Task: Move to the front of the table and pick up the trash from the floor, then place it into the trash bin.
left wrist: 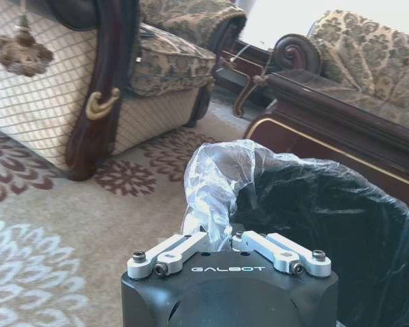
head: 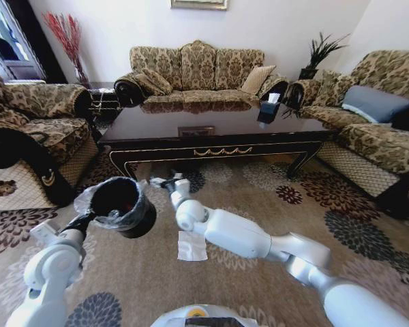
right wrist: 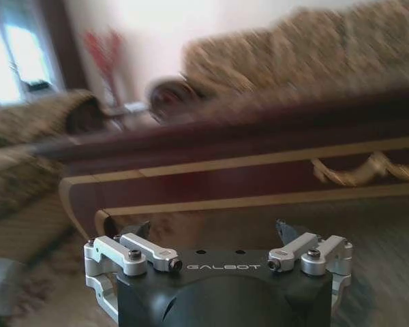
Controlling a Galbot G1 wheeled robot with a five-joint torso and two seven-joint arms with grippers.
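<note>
At the left of the head view, the left gripper (head: 84, 219) holds the trash bin (head: 123, 206) clear of the floor (head: 273, 187), tilted so its mouth faces up and toward the table (head: 211, 126); something red lies inside it. In the left wrist view its fingers (left wrist: 184, 249) are drawn together on a bunched fold of the clear liner (left wrist: 215, 177) at the bin's rim, and whether they also catch the black wall beneath is hidden. That is the first risk: if only the liner is pinched, the thin plastic could slip or tear and the bin would drop or tip, spilling what it carries. Just right of the bin, a white napkin (head: 191, 246) lies flat on the carpet, below the right arm's forearm and well short of the table's front edge. The right gripper (head: 165, 182) is stretched forward past the bin's rim toward the table's near-left leg; in the right wrist view its fingers (right wrist: 287, 231) stand apart with nothing visible between them, and the table's gold-trimmed front edge is near ahead. The 2 arms are close here, so a sideways reach could knock the bin. A flat napkin on pile carpet gives fingertips little edge, so a grasp may snag the carpet or slide over it.
</note>
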